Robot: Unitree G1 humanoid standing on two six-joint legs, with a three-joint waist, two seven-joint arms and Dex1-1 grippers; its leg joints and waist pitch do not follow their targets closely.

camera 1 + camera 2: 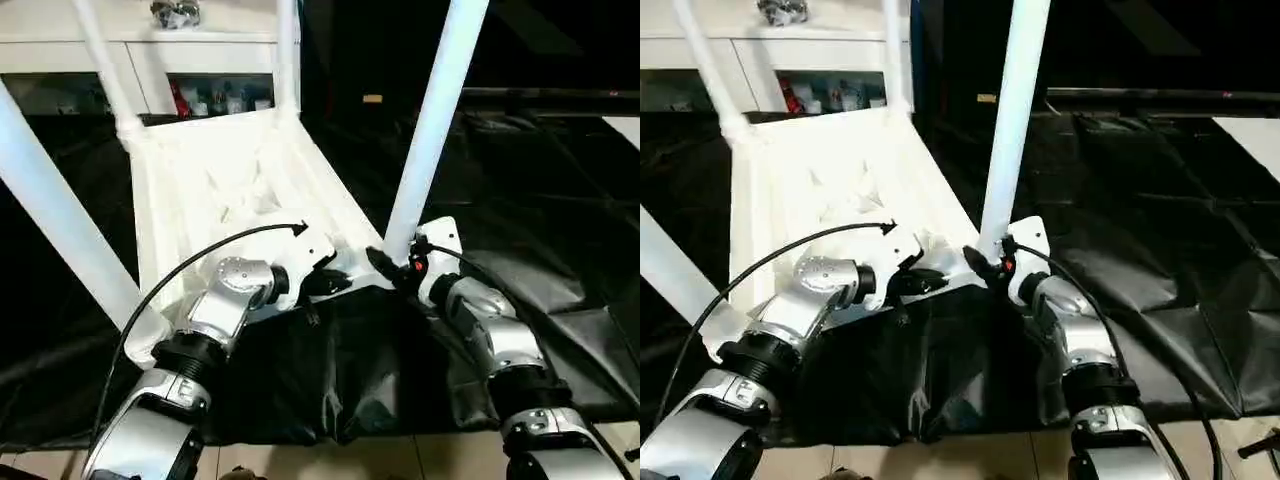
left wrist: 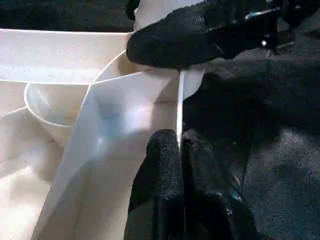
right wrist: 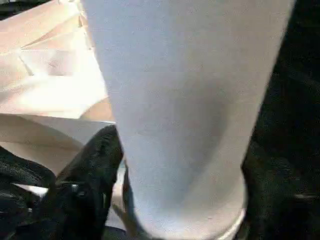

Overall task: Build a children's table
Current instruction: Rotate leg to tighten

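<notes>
**Last leg upright in the near corner, both my grippers at its foot**

The all-white plastic children's table top (image 1: 215, 190) lies upside down on the black-covered work table (image 1: 560, 200), ribbed underside up, one short side facing me. Four long tapered white tube legs stand up from its corners; the one that matters is the near leg on my right (image 1: 432, 130), which rises steeply, leaning a little up and to the right, from the round corner socket (image 2: 50, 112) straight ahead of my right forearm. Its long axis runs almost along the line any seating push must follow: down into the socket.

My right gripper (image 1: 400, 268) is the nearer one. Its two black fingers stand apart on either side of the leg's base, one finger (image 3: 87, 175) against the tube on one side; whether they truly press it I cannot tell. My left gripper (image 2: 179, 150) has its fingers pinched together on the thin raised rim (image 2: 179, 107) of the top, just beside that same corner, steadying it.

I judge the leg is in but perhaps not fully home. Room is tight here: the corner sits near the work table's front edge, with crumpled black cover (image 1: 330, 370) below it. To the right the cloth is open; to the left the other near leg (image 1: 60, 220) slants across.
</notes>
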